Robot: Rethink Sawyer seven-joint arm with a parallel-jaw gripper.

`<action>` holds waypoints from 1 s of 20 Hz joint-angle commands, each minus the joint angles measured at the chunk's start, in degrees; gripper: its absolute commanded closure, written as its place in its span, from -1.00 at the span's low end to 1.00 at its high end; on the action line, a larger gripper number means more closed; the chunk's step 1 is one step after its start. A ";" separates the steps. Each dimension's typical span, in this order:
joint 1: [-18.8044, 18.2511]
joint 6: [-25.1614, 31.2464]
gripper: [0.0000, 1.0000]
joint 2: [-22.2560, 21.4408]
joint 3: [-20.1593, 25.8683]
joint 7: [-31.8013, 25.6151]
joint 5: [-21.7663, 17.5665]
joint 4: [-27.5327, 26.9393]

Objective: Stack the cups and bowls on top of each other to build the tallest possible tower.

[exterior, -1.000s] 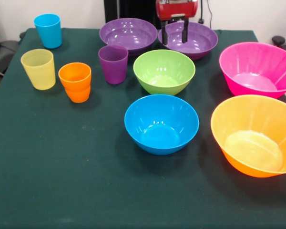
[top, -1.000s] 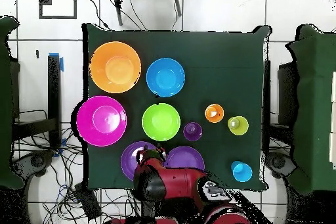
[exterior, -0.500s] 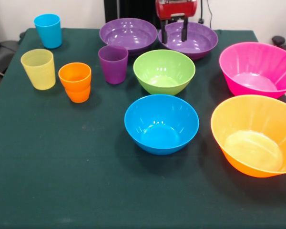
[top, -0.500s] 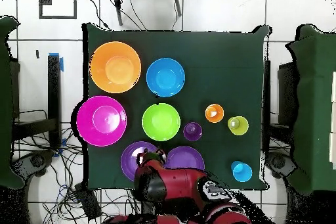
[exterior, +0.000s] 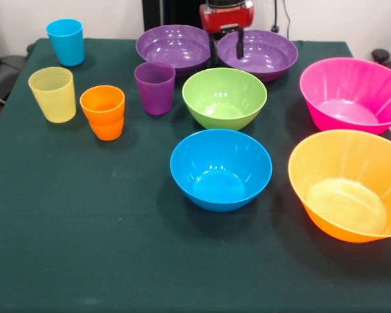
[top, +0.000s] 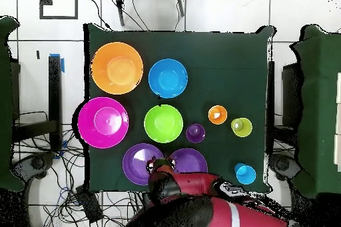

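While nothing is stacked yet, every cup and bowl stands upright and separate on the green table [exterior: 85, 228]; the gripper [exterior: 226, 44] hangs at the far edge in the front view, over the gap where the two purple bowls meet, its two dark fingers [exterior: 239, 47] spread apart and holding nothing; one finger hangs over the right purple bowl [exterior: 264, 53] and the other reaches down at the gap beside the left purple bowl [exterior: 174, 45], though whether either touches a rim I cannot tell; seen from the front, the green bowl [exterior: 224, 98] stands just nearer than the purple pair, the blue bowl [exterior: 220, 168] nearer again, and the two larger bowls fill the right side, the pink bowl [exterior: 352, 94] behind the orange bowl [exterior: 348, 186]; the cups gather on the left: the blue cup [exterior: 66, 41] in the far corner, the yellow cup [exterior: 52, 94] nearer, the orange cup [exterior: 103, 112] just right of it, and the purple cup [exterior: 155, 87] between the orange cup and the green bowl; from overhead, the red arm [top: 193, 201] reaches in from the bottom edge and its gripper [top: 161, 167] covers the spot where the purple bowls adjoin; the orange bowl [top: 116, 68] and pink bowl [top: 102, 122] line the left side there
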 commanded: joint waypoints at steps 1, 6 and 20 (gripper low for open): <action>-1.86 3.27 -1.00 5.26 7.19 3.82 -4.04 -7.39; -1.43 3.73 -1.00 3.39 6.90 4.74 -3.68 -6.22; 10.38 -1.97 -1.00 3.99 -2.77 7.38 0.19 -8.98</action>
